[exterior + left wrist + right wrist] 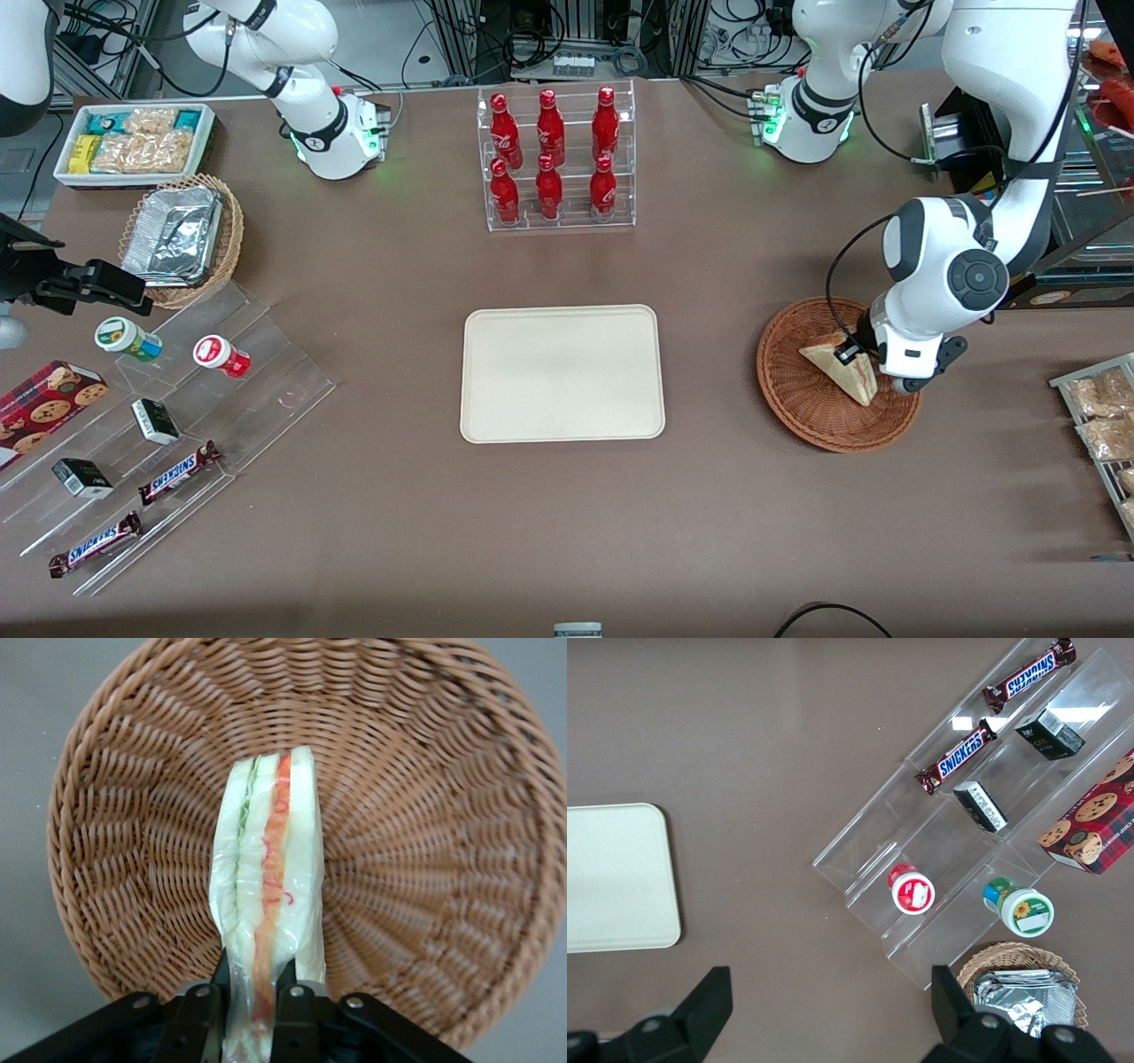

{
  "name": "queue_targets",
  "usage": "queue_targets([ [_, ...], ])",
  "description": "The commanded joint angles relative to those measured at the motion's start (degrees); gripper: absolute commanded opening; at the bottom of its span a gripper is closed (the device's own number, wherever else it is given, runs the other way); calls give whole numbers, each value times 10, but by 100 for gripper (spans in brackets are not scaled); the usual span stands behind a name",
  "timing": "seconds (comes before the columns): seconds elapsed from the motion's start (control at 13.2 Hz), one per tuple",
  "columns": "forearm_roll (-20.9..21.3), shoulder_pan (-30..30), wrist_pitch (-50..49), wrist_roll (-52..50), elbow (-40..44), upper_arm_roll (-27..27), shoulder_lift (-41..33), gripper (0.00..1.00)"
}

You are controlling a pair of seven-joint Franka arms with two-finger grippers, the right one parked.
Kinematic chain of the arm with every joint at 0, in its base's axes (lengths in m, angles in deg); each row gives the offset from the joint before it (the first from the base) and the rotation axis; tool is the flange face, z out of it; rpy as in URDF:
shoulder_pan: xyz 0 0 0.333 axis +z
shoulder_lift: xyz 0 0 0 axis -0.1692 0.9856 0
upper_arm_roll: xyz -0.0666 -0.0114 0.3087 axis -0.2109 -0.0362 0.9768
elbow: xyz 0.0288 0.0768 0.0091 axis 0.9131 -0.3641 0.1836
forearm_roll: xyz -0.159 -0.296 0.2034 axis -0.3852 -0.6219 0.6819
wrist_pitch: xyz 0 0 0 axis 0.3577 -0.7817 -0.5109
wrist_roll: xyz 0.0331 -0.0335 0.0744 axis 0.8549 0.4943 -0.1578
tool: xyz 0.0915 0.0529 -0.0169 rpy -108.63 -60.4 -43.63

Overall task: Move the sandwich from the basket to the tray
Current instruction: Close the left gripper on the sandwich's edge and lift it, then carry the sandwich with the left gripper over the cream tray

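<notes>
The sandwich (842, 366), a pale wedge in clear wrap with red, green and yellow layers at its edge, stands on edge in the reddish-brown wicker basket (797, 390) toward the working arm's end of the table. My left gripper (861, 356) is down in the basket, shut on the sandwich. In the left wrist view the two fingers (205, 1010) press the sandwich (270, 895) from both sides, with the basket weave (425, 868) under it. The cream-white tray (562, 373) lies flat at the table's middle, with nothing on it; it also shows in the right wrist view (616, 877).
A clear rack of red bottles (555, 159) stands farther from the front camera than the tray. A tan basket with foil trays (182, 237), a white bin of snacks (135, 142) and a clear stepped stand with snacks (168, 425) lie toward the parked arm's end. Packets on a rack (1103, 416) sit beside the basket.
</notes>
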State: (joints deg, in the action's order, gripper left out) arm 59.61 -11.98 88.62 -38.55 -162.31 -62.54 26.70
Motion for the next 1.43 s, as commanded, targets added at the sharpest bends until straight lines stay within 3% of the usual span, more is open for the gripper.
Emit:
queue_targets([
  [0.0,35,-24,-79,-17,55,1,-8,0],
  [0.3,45,-86,-172,-6,132,-1,-13,0],
  [0.68,48,-222,-168,-6,175,-1,8,0],
  [0.83,66,-261,-167,3,208,-2,42,0],
  [1.36,57,-348,-117,13,329,-15,196,0],
])
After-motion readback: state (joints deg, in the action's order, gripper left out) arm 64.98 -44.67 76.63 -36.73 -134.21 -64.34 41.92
